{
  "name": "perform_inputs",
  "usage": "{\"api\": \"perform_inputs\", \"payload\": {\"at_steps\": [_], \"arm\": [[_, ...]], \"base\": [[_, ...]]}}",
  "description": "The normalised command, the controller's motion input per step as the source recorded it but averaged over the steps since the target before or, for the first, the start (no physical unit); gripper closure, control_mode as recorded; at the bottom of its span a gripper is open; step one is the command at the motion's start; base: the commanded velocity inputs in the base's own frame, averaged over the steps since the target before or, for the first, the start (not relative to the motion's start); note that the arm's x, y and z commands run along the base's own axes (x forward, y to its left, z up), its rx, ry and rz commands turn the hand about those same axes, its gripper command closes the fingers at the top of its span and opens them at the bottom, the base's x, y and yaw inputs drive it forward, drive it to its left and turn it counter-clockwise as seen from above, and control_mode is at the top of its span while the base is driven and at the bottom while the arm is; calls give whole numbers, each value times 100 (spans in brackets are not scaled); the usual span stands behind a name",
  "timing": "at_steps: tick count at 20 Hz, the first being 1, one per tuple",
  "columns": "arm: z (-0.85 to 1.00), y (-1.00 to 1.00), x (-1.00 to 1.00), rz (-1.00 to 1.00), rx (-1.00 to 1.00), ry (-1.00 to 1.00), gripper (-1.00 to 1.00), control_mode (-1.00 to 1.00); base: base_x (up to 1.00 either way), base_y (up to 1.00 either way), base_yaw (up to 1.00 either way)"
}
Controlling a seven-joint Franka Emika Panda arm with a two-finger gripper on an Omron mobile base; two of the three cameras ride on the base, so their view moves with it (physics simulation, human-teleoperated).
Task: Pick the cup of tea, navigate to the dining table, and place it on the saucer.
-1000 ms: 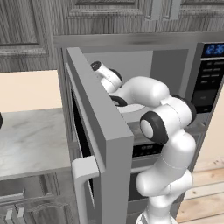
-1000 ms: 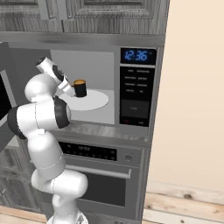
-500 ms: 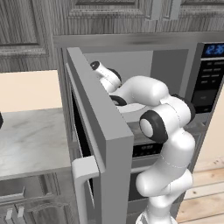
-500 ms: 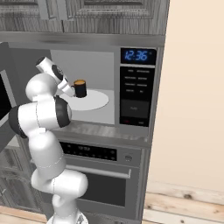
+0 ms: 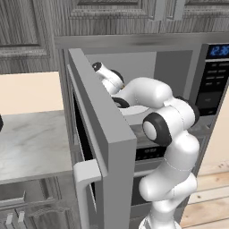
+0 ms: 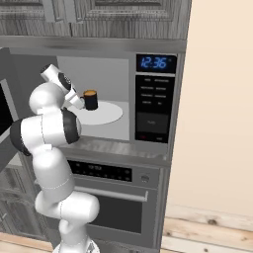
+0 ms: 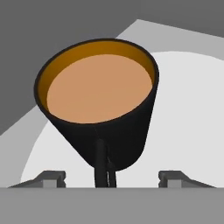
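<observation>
cup of tea [image 7: 101, 94] upright on white turntable [image 6: 106, 114] inside microwave [image 6: 153, 106] | gripper [image 7: 107, 178] spread wide, straddling cup, not touching | door [image 5: 100, 129] open

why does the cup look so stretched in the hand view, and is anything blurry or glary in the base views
Hand view: close-range perspective flares the cup of tea wide at the rim, narrow at the base; edges stay sharp. Right base view: the cup looks cylindrical, lighting flat, clock digits glow. Left base view: soft, even light, no glare on the microwave door.
</observation>
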Motion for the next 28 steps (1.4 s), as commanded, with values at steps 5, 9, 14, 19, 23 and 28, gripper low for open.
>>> {"api": "perform_inputs", "payload": {"at_steps": [5, 9, 14, 19, 23, 28], "arm": [[0, 0, 0, 0, 0, 0, 100, -100], [0, -1, 0, 0, 0, 0, 100, -100], [0, -2, -9, -1, 0, 0, 100, -100], [0, -16, -35, -1, 0, 0, 100, -100], [0, -10, -35, 0, 0, 1, 100, -100], [0, -17, -17, 0, 0, 6, 100, -100]], "base": [[0, 0, 0], [0, 0, 0], [0, 0, 0], [0, 0, 0], [0, 0, 0], [0, 0, 0]]}}
